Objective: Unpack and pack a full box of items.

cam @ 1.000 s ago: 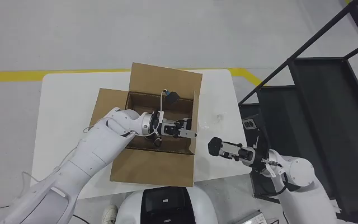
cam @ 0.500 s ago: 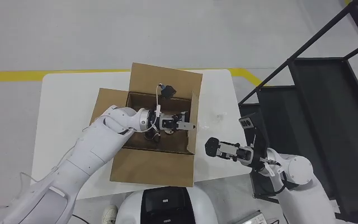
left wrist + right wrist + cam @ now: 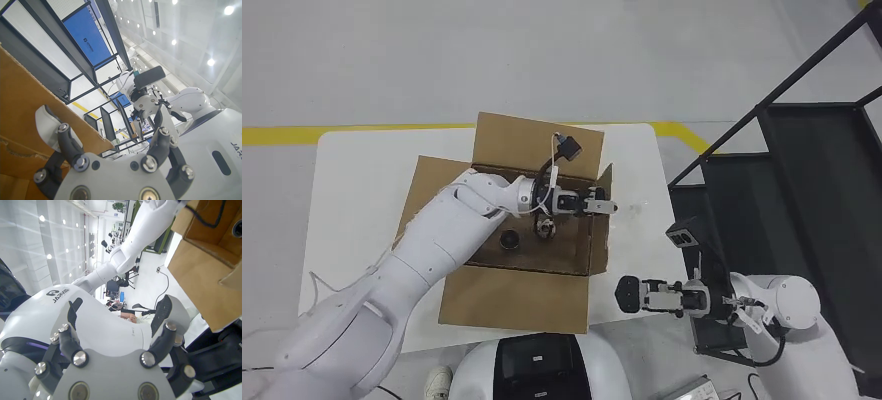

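We see the open cardboard box (image 3: pixel 532 300) on the white table (image 3: pixel 362 200), its flaps spread. The left gripper (image 3: pixel 600 205) sits over the box's right wall. The right gripper (image 3: pixel 630 295) hangs clear of the box, near the table's front right edge. Inside the box lie a round dark item (image 3: pixel 510 241), perhaps a lens, and a smaller object (image 3: pixel 545 227) beside it.

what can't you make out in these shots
- Top view: the left arm covers part of the box's inside.
- Top view: two dark round items in the box are too small to identify.
- Left wrist view: whether the open left pincer touches the box wall; its finger hides the cardboard edge.
- Right wrist view: a round item in the box, cut off by the picture edge.
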Tool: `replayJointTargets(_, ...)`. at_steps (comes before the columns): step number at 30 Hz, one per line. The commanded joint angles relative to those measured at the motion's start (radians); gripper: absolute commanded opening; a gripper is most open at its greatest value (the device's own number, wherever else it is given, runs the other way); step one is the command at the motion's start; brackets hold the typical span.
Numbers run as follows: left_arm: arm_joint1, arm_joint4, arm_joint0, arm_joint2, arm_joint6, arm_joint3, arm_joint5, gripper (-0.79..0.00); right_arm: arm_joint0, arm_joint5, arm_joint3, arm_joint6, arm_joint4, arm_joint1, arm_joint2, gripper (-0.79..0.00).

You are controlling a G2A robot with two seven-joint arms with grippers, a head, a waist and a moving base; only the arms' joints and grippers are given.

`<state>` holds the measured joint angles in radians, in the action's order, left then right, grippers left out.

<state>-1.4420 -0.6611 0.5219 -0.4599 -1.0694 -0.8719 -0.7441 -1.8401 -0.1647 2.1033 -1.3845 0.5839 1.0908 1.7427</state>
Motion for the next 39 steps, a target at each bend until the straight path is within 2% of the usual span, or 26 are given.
replayJointTargets(1, -0.029, -0.012, -0.013, 0.019, -0.002, 0.049, -0.001, 0.0, 0.007, 0.014, -0.001, -0.019, -0.01, -0.003, -0.011, 0.0)
replayJointTargets(5, -0.098, -0.009, -0.041, 0.066, -0.012, 0.147, 0.022, 0.0, 0.031, 0.04, -0.005, -0.045, -0.033, -0.009, -0.048, 0.0)
replayJointTargets(9, -0.152, 0.019, -0.061, 0.094, -0.007, 0.235, 0.029, 0.0, 0.053, 0.061, -0.012, -0.059, -0.052, -0.014, -0.076, 0.0)
replayJointTargets(11, -0.17, 0.021, -0.067, 0.096, -0.015, 0.277, 0.02, 0.0, 0.061, 0.071, -0.014, -0.067, -0.061, -0.016, -0.088, 0.0)
replayJointTargets(14, -0.183, 0.013, -0.071, 0.085, -0.014, 0.318, 0.008, 0.0, 0.072, 0.082, -0.018, -0.081, -0.07, -0.02, -0.105, 0.0)
replayJointTargets(18, -0.173, 0.021, -0.068, 0.064, 0.013, 0.328, -0.02, 0.0, 0.09, 0.086, -0.028, -0.084, -0.081, -0.024, -0.131, 0.0)
replayJointTargets(22, -0.134, 0.033, -0.05, 0.032, 0.043, 0.284, -0.049, 0.0, 0.117, 0.091, -0.032, -0.079, -0.095, -0.026, -0.175, 0.0)
replayJointTargets(28, -0.054, 0.047, 0.001, -0.027, 0.053, 0.148, -0.06, 0.0, 0.152, 0.057, -0.017, -0.063, -0.068, -0.028, -0.219, 0.0)
replayJointTargets(34, 0.053, 0.1, 0.095, -0.123, 0.088, -0.038, -0.095, 0.0, 0.14, 0.028, -0.01, -0.055, -0.024, -0.033, -0.198, 0.0)
replayJointTargets(37, 0.12, 0.134, 0.168, -0.21, 0.12, -0.134, -0.127, 0.0, 0.144, 0.026, 0.005, -0.058, -0.017, -0.035, -0.21, 0.0)
replayJointTargets(39, 0.154, 0.151, 0.213, -0.26, 0.132, -0.189, -0.139, 0.0, 0.155, 0.035, 0.02, -0.053, -0.037, -0.036, -0.232, 0.0)
